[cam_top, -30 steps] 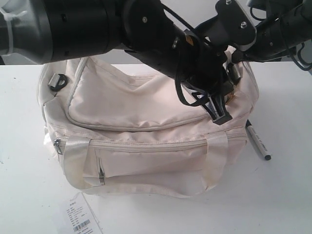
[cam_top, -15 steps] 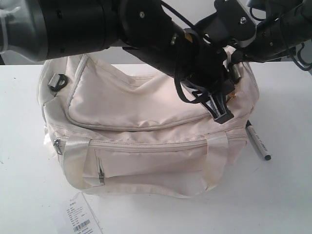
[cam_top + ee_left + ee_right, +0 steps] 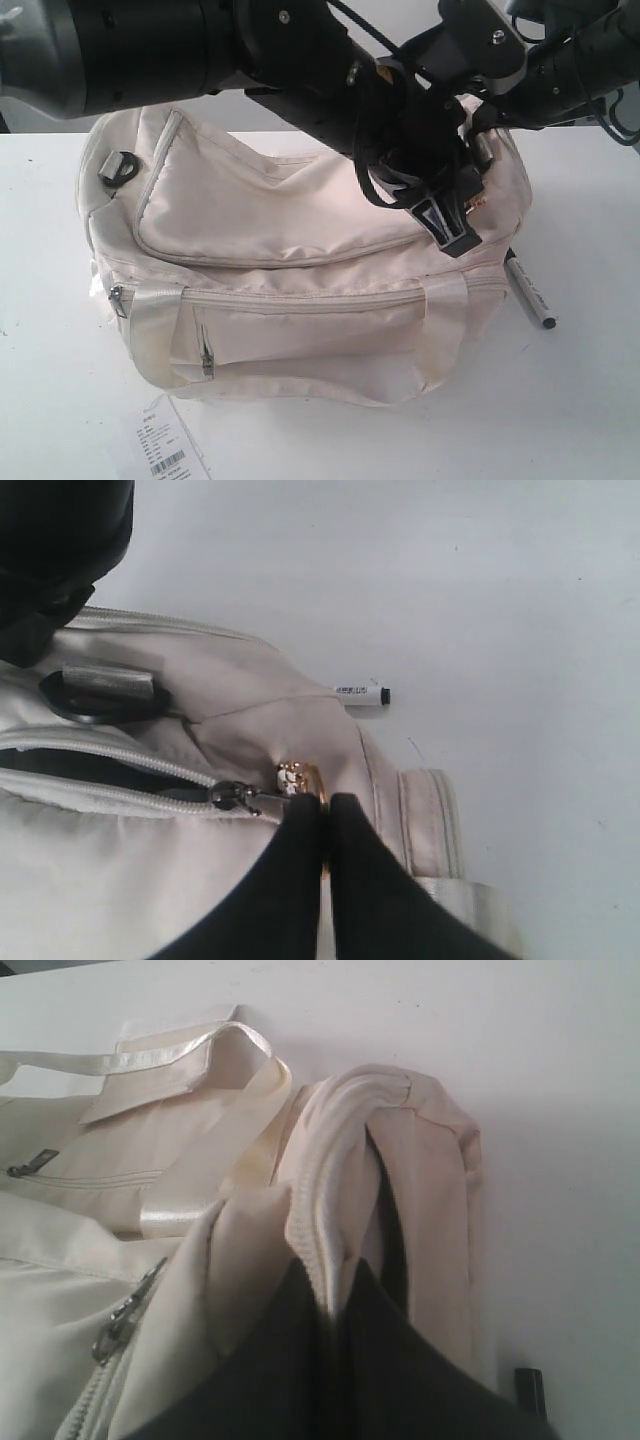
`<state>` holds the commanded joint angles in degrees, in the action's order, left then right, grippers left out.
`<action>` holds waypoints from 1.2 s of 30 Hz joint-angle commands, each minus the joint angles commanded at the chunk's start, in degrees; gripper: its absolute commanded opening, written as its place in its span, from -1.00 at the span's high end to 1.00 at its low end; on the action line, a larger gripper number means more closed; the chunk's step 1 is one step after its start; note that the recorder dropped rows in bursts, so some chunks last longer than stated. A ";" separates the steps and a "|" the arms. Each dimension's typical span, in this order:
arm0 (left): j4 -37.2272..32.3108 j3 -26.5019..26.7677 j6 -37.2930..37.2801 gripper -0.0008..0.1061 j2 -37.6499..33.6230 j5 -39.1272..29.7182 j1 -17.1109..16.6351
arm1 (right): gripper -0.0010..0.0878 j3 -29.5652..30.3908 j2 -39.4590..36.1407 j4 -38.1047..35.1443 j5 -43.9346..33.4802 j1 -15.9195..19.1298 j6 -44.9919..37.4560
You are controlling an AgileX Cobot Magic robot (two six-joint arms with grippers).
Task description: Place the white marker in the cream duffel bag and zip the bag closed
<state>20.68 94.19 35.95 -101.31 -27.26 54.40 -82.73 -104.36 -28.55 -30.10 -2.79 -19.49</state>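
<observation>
So the slim white black-capped marker (image 3: 528,292) sits toward the white worktop's (image 3: 580,400) right edge, just beside the soft cream duffel bag (image 3: 300,220). The left gripper (image 3: 325,805) is pinching the gold zip pull (image 3: 300,778) and the right gripper (image 3: 328,1270) is clamped on bag fabric. Tug too hard and the bag could slide over the marker.

Robot lab: bare white tabletop (image 3: 60,400)

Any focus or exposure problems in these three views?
Exterior view: the left arm is dark but sharp, the table nearly blown out. Left wrist view: left tool is a featureless black silhouette; white marker print unreadable. Right wrist view: right tool equally black, cream duffel bag seams clear.
</observation>
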 joint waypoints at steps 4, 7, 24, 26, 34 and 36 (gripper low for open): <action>-1.30 0.00 0.00 0.99 -0.11 0.92 0.00 | 0.98 0.00 0.00 0.00 0.00 0.00 0.00; -1.30 0.00 0.00 0.99 -0.11 1.30 0.00 | 0.98 0.00 0.00 0.00 0.00 0.00 0.00; -0.13 0.00 -0.85 0.99 -0.11 1.94 0.00 | 0.98 0.00 -0.14 0.02 0.34 0.00 0.39; -0.13 0.00 -0.85 0.99 -0.01 1.80 0.00 | 0.98 0.00 -0.14 0.02 0.75 0.00 1.44; 1.92 0.00 -1.54 0.99 0.17 0.29 0.00 | 0.98 0.00 -0.14 0.02 1.75 0.00 1.66; 2.73 0.00 -1.54 0.99 0.41 0.29 0.00 | 0.98 0.00 -0.14 0.02 1.75 0.00 1.66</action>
<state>23.41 94.19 34.40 -100.90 -26.97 54.40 -82.73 -104.50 -28.53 -28.35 -2.79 -17.83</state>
